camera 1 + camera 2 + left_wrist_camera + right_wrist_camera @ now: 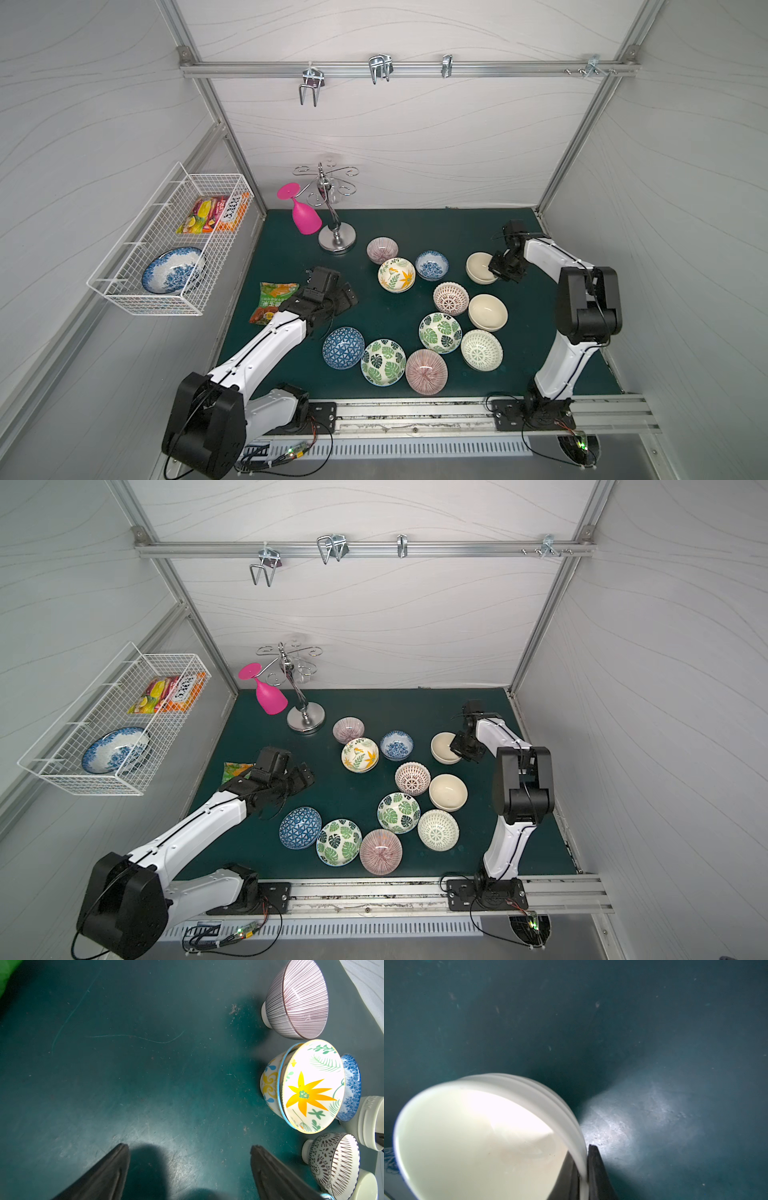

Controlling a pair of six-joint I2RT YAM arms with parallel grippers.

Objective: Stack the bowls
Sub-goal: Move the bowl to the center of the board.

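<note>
The right hand is clamped on the rim of the far cream bowl, one finger inside and one outside, a pinch only the right wrist view shows; in both top views the hand covers that rim, at the far right of the bench. The left hand hangs wide apart over bare bench, touching nothing, and its wrist view alone shows the floral bowl nested in a second bowl.

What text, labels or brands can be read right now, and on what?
Nothing reads clearly enough to quote.
Green snack packet: white Chinese characters, blurred.
Orange box in the wire basket: black-and-white label, unreadable.
Fruit-print packet beside it: too small.
Cream bowl, left wrist view: faint raised letters, illegible.
</note>
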